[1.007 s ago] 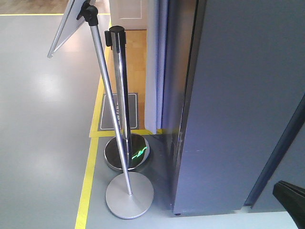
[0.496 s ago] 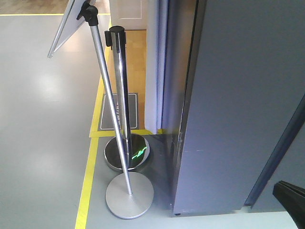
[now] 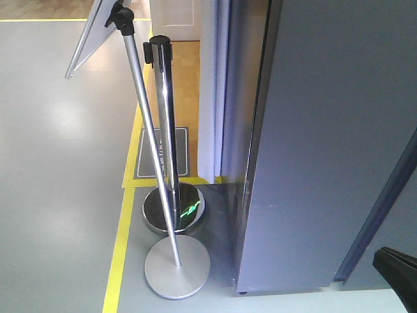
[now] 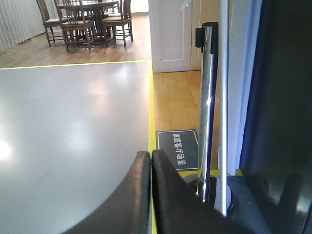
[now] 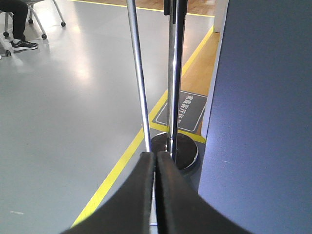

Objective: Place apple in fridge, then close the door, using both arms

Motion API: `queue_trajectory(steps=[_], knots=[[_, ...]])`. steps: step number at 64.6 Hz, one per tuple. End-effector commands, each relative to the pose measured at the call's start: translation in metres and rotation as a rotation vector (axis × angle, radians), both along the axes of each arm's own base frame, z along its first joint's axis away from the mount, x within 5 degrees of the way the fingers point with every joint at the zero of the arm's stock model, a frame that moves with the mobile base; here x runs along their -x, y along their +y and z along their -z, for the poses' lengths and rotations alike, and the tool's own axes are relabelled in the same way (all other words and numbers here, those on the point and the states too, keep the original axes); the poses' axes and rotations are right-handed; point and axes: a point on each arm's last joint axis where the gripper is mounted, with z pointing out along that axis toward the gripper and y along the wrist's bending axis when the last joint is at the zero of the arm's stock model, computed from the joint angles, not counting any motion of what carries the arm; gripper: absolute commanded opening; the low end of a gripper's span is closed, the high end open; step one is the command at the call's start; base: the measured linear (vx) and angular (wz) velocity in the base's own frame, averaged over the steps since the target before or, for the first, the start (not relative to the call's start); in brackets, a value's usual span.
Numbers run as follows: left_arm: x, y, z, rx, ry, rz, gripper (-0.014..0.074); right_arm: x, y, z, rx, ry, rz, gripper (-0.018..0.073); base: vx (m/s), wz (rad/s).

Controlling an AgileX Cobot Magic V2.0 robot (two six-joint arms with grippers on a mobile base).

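Filling the right half of the front view, the tall matte dark grey fridge (image 3: 332, 143) stands unchanged from a second ago; nothing in the scene has shifted. At nine o'clock from it, a polished chrome barrier post (image 3: 166, 124) on a dark round base stands just behind a slanted silver sign stand (image 3: 151, 140) with a flat grey disc foot. A yellow floor line (image 3: 120, 251) runs past them at seven o'clock. The left gripper (image 4: 150, 161) shows its black fingers pressed together, holding nothing. The right gripper (image 5: 156, 163) likewise has its fingers touching, empty. No view shows the apple, so its place cannot be told.
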Motion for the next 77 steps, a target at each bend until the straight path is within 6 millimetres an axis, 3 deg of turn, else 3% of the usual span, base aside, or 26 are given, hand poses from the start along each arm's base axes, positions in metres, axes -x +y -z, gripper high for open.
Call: queue_trajectory(steps=[1,18,35,51,77], knots=[[-0.001,-0.001,0.003,0.003,-0.054,0.015,-0.0006,-0.002,-0.002,-0.01,0.002,-0.049,0.029,-0.0002,0.0,0.0],[-0.001,-0.001,0.003,0.003,-0.054,0.015,-0.0006,0.005,-0.009,-0.007,0.043,-0.068,0.09,-0.0002,0.0,0.0],[-0.001,-0.001,0.003,0.003,-0.054,0.015,-0.0006,0.007,-0.033,0.039,-0.213,-0.09,0.425,-0.0002,0.0,0.0],[-0.001,-0.001,0.003,0.003,-0.054,0.015,-0.0006,0.01,-0.038,0.071,-0.267,-0.223,0.475,-0.0002,0.0,0.0],[-0.001,-0.001,0.003,0.003,-0.054,0.015,-0.0006,0.013,-0.037,0.059,-0.197,-0.386,0.434,-0.0002,0.0,0.0]])
